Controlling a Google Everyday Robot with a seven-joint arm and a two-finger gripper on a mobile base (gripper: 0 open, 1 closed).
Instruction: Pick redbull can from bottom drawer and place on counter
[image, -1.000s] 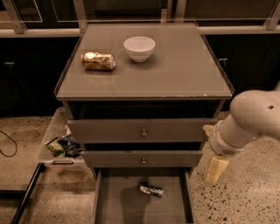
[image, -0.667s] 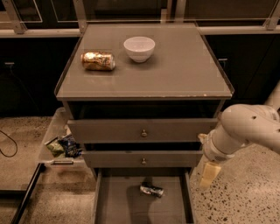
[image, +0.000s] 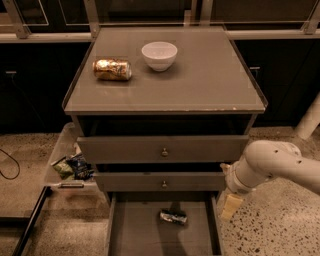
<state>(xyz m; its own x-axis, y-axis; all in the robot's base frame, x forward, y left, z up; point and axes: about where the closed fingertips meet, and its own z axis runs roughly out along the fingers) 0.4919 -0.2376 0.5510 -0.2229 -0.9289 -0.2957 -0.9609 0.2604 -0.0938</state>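
Note:
The redbull can (image: 173, 217) lies on its side on the floor of the open bottom drawer (image: 135, 235), near the back, right of the middle. The counter (image: 200, 80) is the flat grey-brown top of the cabinet. My gripper (image: 230, 207) hangs from the white arm at the right, just outside the drawer's right wall, level with the can and about a can's length to its right. It holds nothing.
A gold-orange can (image: 112, 69) lies on its side and a white bowl (image: 159, 55) stands on the counter's back left. Two drawers with brass knobs (image: 164, 152) are above the open one. A tray with snack bags (image: 72, 167) sits left of the cabinet.
My arm has moved left and down, bringing the gripper closer to the bottom drawer's right wall. The can has not moved.

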